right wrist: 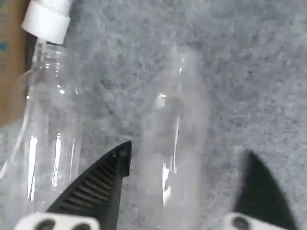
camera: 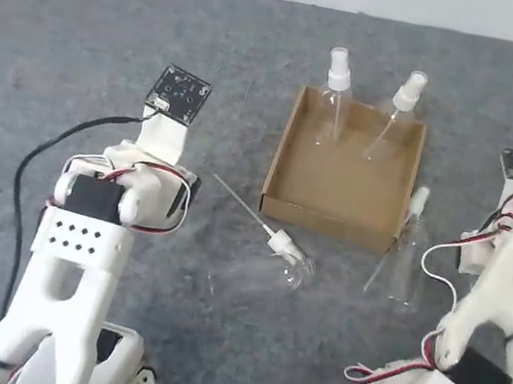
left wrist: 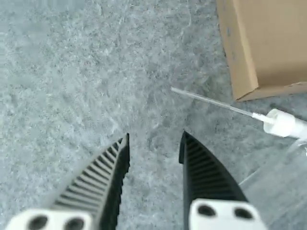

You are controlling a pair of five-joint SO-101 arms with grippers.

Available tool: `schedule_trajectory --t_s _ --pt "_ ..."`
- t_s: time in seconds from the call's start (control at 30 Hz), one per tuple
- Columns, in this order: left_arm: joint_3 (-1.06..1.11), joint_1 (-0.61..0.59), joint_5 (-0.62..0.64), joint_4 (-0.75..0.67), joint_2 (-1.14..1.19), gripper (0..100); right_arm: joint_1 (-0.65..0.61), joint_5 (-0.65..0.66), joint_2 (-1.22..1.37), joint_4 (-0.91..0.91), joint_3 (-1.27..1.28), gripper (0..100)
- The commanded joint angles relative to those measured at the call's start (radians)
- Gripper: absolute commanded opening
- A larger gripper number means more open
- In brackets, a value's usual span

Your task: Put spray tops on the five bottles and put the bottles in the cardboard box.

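Two capped bottles [camera: 334,97] [camera: 397,117] lean in the cardboard box [camera: 332,210]. An uncapped bottle [camera: 412,248] with a loose spray top at its neck lies on the carpet right of the box. A loose spray top [camera: 280,242] with its long tube lies in front of the box, next to a clear uncapped bottle [camera: 294,272]. My left gripper [left wrist: 153,143] hovers open over bare carpet, short of the spray top [left wrist: 283,122] and its tube [left wrist: 211,101]. My right gripper [right wrist: 187,151] is open, its fingers either side of a clear uncapped bottle [right wrist: 172,134], with another uncapped bottle [right wrist: 43,120] beside it.
Grey carpet covers the table. The box corner [left wrist: 244,72] lies just past the tube in the left wrist view. The left arm [camera: 93,224] stands left of the box, the right arm [camera: 496,291] at the right edge.
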Motion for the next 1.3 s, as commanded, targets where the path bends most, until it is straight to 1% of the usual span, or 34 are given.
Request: schedule_trajectory --t_s 0.0,0.17,0.33,0.4,0.43,0.57,0.63,0.73,0.83,0.97,1.03,1.1,1.27 --pt "-0.005 0.005 0.008 -0.021 0.0 16 0.012 0.014 -0.015 -0.005 -0.057 40.3" --pt "-0.005 0.005 0.008 -0.021 0.0 16 0.008 0.014 -0.041 0.16 -0.071 31.7" --pt "-0.008 0.006 0.008 -0.023 0.0 16 0.001 0.009 -0.145 0.348 -0.029 30.8" --pt "-0.008 0.006 0.008 -0.026 0.0 16 -0.008 0.003 -0.211 0.375 0.029 30.8" --pt "-0.005 0.006 0.008 -0.038 0.0 16 -0.012 -0.014 -0.246 0.374 0.074 30.8" --pt "-0.002 0.006 0.008 -0.052 0.002 16 -0.025 -0.152 -0.403 0.315 0.276 30.4" --pt "-0.002 0.006 0.008 -0.054 0.002 16 -0.047 -0.209 -0.461 0.295 0.368 27.7" --pt "-0.002 0.006 0.009 -0.052 0.002 16 -0.071 -0.311 -0.515 0.265 0.466 23.1" --pt "-0.002 0.006 0.009 -0.052 0.002 16 -0.071 -0.381 -0.522 0.206 0.532 22.1" --pt "-0.002 0.006 0.009 -0.052 0.002 16 -0.064 -0.4 -0.513 0.148 0.62 21.8" --pt "-0.002 0.006 0.009 -0.052 0.002 16 -0.031 -0.404 -0.513 0.111 0.647 21.8" --pt "-0.002 0.006 0.009 -0.054 0.002 16 -0.007 -0.405 -0.513 0.11 0.649 21.9" --pt "-0.004 0.006 0.009 -0.055 0.002 16 -0.001 -0.405 -0.513 0.099 0.655 21.6"
